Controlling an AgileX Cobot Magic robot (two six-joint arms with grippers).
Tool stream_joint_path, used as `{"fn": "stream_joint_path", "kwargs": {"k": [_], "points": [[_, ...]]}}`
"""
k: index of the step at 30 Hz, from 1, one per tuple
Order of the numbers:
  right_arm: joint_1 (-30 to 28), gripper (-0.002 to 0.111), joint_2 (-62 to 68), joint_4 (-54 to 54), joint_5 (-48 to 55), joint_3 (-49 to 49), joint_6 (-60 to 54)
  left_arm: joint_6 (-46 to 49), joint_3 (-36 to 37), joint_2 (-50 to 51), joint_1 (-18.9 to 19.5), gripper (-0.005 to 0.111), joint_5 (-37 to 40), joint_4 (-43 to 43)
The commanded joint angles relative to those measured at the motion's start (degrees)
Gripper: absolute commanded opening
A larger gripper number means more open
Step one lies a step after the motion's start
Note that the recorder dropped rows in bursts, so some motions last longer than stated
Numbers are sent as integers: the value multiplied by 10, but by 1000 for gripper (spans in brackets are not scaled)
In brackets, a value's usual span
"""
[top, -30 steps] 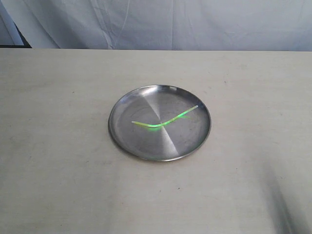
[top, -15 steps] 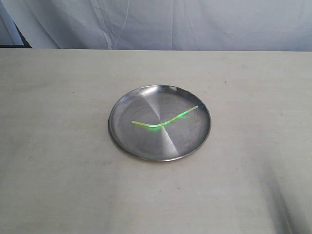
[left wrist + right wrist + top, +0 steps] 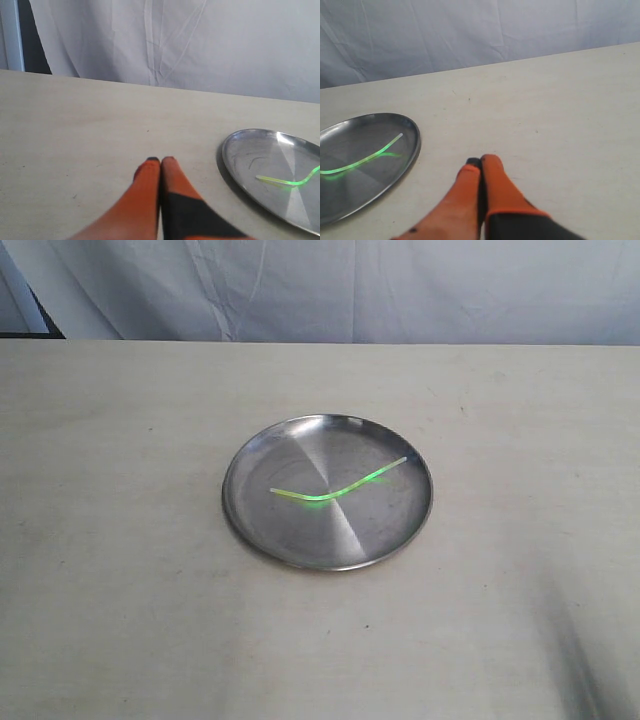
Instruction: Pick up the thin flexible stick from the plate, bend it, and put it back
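A round steel plate sits mid-table, and the thin flexible stick lies inside it, bent in a shallow V and glowing pale green. The left wrist view has the plate off to one side with the stick in it. My left gripper is shut and empty over bare table, apart from the plate. The right wrist view shows the plate and stick too. My right gripper is shut with nothing in it, clear of the rim. Neither gripper appears in the exterior view.
A pale beige table carries the plate. A white cloth backdrop hangs behind the far edge. A dark gap shows at the far left corner.
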Motion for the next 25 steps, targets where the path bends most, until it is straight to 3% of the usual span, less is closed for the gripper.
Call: {"fn": "stream_joint_path", "kwargs": {"k": [1, 25], "points": [[-3, 0, -3, 1, -5, 3, -3, 0, 2, -4, 1, 0, -6, -1], [-3, 0, -3, 1, -6, 3, -3, 0, 2, -4, 1, 0, -6, -1]]}}
